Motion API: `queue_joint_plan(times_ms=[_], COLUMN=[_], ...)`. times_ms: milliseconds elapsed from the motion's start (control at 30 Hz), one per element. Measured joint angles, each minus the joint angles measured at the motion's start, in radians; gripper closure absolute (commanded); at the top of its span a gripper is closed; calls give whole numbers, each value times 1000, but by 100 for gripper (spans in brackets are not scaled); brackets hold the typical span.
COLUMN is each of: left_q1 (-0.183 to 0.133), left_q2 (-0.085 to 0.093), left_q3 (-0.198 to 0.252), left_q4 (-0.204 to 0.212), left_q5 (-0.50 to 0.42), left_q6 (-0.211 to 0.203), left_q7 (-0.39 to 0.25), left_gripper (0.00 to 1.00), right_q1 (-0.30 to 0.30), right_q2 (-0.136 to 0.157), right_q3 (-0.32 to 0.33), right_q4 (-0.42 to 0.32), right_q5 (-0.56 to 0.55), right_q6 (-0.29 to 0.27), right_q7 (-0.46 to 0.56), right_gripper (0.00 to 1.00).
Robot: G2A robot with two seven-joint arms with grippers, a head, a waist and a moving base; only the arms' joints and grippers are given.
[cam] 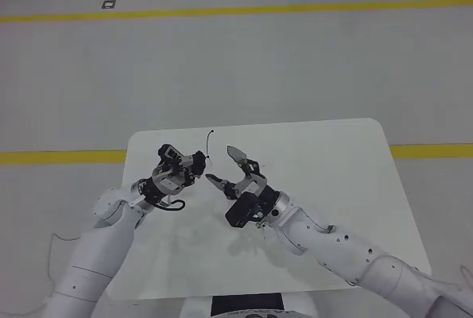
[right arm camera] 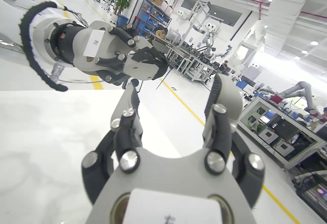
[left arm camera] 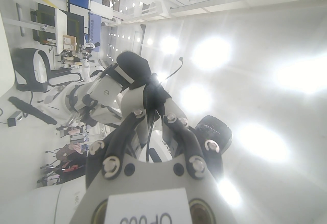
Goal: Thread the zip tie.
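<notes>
Pinching the zip tie (cam: 208,143), the left hand (cam: 195,163) sits beside the wide-spread right hand (cam: 222,164).

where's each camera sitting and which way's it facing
Top view: overhead, looking down at the table; left arm and right arm show.
Left wrist view: on that wrist, tilted up at the ceiling; left pincer shut on the zip tie.
Right wrist view: on that wrist, facing across the table; right pincer open.
Shared: both wrist views show the zip tie.
</notes>
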Motion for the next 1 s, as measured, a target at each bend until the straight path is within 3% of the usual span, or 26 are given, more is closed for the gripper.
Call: queue_joint_plan(times_ms=[1000], left_q1=[0], left_q2=[0], left_q3=[0], left_q4=[0], left_q5=[0], left_q6=[0], left_q7=[0], left_gripper=[100], right_q1=[13], right_q2=[-27], right_q3=[-21], right_q4=[24], right_q5=[0], right_q6=[-8], right_q7=[-1], right_gripper=[82])
